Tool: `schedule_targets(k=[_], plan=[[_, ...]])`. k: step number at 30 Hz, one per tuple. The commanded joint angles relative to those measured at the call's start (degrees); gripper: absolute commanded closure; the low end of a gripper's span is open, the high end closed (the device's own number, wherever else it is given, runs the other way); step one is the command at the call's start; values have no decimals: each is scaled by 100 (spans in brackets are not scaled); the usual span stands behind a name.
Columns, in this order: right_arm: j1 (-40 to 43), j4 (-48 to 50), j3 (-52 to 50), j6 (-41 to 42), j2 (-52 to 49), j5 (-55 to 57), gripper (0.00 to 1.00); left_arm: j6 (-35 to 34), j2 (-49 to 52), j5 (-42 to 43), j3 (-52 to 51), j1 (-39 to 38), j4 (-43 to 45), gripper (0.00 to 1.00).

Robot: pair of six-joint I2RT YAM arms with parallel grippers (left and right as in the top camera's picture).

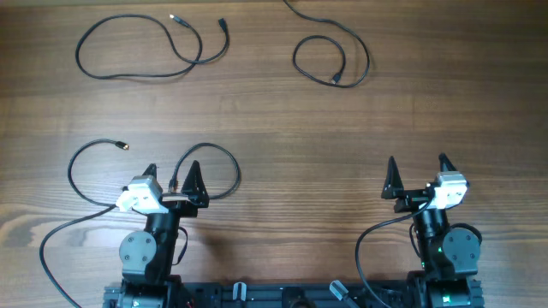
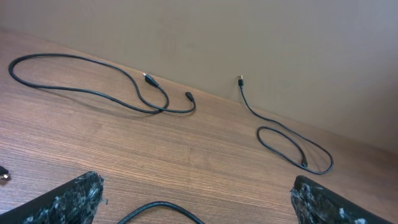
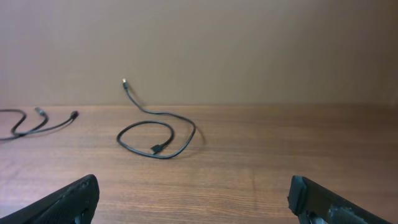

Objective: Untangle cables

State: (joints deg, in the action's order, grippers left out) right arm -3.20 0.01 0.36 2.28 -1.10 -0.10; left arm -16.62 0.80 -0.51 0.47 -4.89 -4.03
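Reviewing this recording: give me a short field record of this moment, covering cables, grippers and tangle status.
cables: three, all lying on the table
far-left cable: loose loop, apart from the others
far-right cable: small coil, one end running off the overhead view's top edge
near cable: curves out on both sides of the left gripper
left gripper: jaws open, gripping nothing
right gripper: jaws open, no cable near it
tangle status: no cable crosses another

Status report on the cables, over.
Left tool open, right tool open, both empty. Far-left cable and far-right cable lie apart; near cable runs under the left tool. Nothing else blocking.
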Motion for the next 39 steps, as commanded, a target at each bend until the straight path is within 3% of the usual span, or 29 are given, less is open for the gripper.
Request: schedule_targets(k=[1,39], plan=[[28,37,-7,214,92,223,0,118,-48,7,-13,-20,-20,0],[28,37,-7,72,90,114,0,118,-46,7,-13,-20,-20,0]])
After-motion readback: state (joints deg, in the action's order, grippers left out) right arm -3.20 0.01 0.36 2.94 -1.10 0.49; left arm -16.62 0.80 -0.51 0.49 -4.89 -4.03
